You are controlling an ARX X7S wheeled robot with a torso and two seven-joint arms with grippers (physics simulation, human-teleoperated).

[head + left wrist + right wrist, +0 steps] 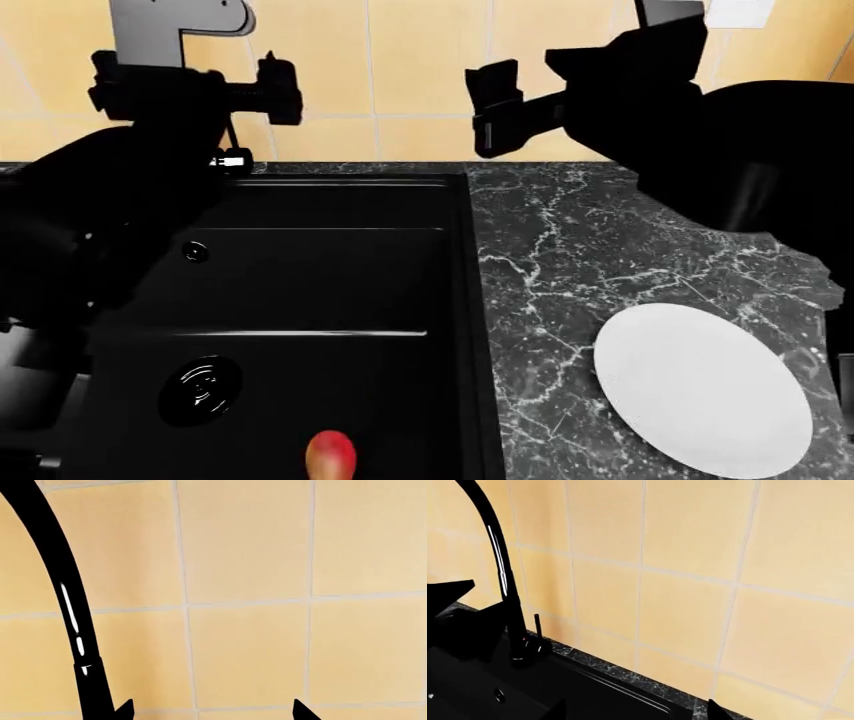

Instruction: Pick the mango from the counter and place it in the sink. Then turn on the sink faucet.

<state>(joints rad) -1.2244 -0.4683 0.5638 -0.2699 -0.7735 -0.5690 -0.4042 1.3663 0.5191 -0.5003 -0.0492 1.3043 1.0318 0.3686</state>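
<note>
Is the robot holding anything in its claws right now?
No. The left gripper and right gripper both have open jaws with nothing between them. The small red-orange mango lies in the matte black sink.

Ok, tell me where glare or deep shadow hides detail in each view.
Left wrist view: a white glare streak runs down the sink faucet; the tiles are evenly lit and sharp. Head view: both arms render as near-solid black silhouettes, the sink is almost featureless, yet the mango stays bright. Right wrist view: a similar highlight on the faucet neck; the basin is dark.
</note>
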